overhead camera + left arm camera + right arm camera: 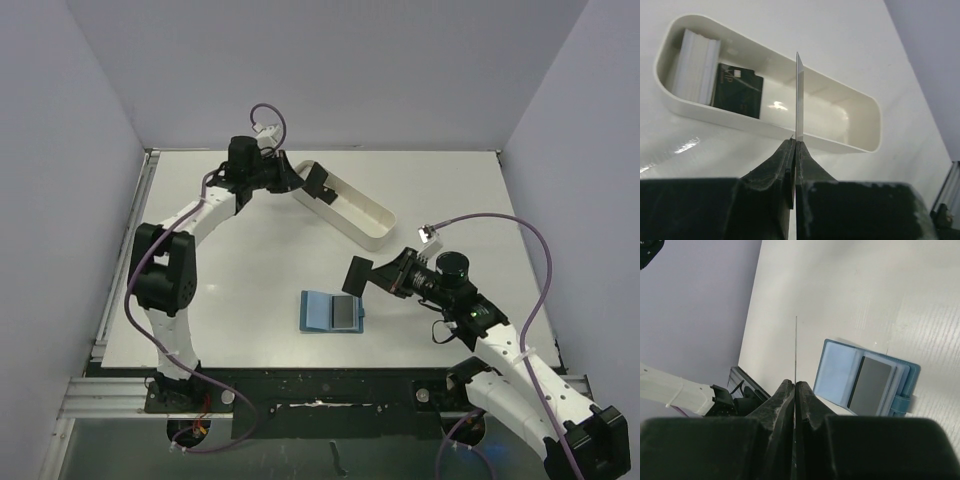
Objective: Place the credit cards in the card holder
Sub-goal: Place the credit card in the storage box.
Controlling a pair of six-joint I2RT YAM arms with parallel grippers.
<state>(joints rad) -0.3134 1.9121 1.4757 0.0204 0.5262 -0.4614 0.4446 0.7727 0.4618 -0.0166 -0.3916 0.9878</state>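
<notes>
While open, card holder [835, 377] with grey card [871, 385]

left claw [795, 143] pinches an edge-on card [799, 95], white tray [700, 113] beyond it.

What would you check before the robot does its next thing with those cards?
1. Right pincer grips its black card: ok, shut on it.
2. Card holder lies open, pockets up: ok.
3. A pocket is free: ok, the left light-blue pocket looks empty.
4. Grey card on the holder's right side is fully tucked in: cannot tell.
5. Black card is lined up with a pocket: not ok, it hangs beside the holder.
6. Left pincer is out of the way: ok, far off over the white tray, shut on another card.
</notes>
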